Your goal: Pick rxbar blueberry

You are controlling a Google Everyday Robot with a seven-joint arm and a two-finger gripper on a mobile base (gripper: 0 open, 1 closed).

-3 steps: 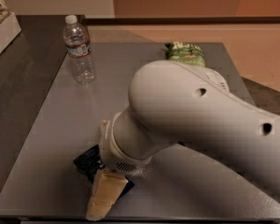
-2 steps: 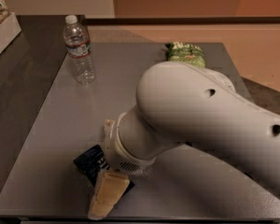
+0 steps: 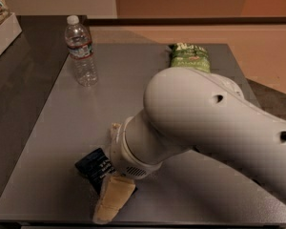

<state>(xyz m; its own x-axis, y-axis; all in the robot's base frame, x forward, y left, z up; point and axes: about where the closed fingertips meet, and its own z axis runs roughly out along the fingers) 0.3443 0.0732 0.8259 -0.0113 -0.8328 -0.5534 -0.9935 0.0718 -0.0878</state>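
Gripper (image 3: 109, 175) is positioned low at the near-left of the grey table (image 3: 47, 128), over the rxbar blueberry (image 3: 93, 163). Its opening and hold cannot be told, being blocked by the bulky white arm (image 3: 205, 118). Counted: one flat dark bar, one clear plastic water bottle (image 3: 81, 51), one crinkled green chip bag (image 3: 189, 56).

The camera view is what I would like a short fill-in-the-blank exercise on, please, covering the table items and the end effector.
1. The water bottle stands ____ at the far left of the table.
2. The chip bag at the table's far edge is ____ in colour.
3. Of the bottle, the bag and the rxbar blueberry, the end effector, low at the table's near edge, is right beside the ____.

Missing words: upright; green; rxbar blueberry.
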